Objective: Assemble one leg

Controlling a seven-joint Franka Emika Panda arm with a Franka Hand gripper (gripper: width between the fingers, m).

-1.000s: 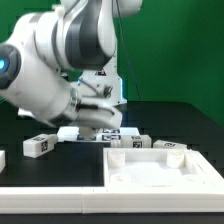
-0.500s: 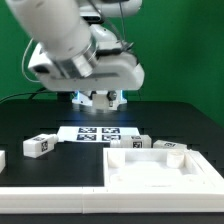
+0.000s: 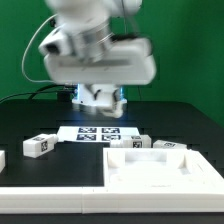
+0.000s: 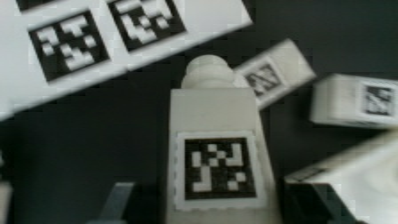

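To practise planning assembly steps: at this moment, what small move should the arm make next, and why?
Probably carry the leg across toward the panel. The fingers hold the leg lifted above the marker board, while the panel lies lower down, toward the exterior view's right and nearer the camera.

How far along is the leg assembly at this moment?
Done: one leg is off the table, gripped between the fingers. In hand: the arm holds it up in the air, clear of the parts below. Left: fitting it to the panel, which shows no leg mounted. The other legs lie loose on the table.
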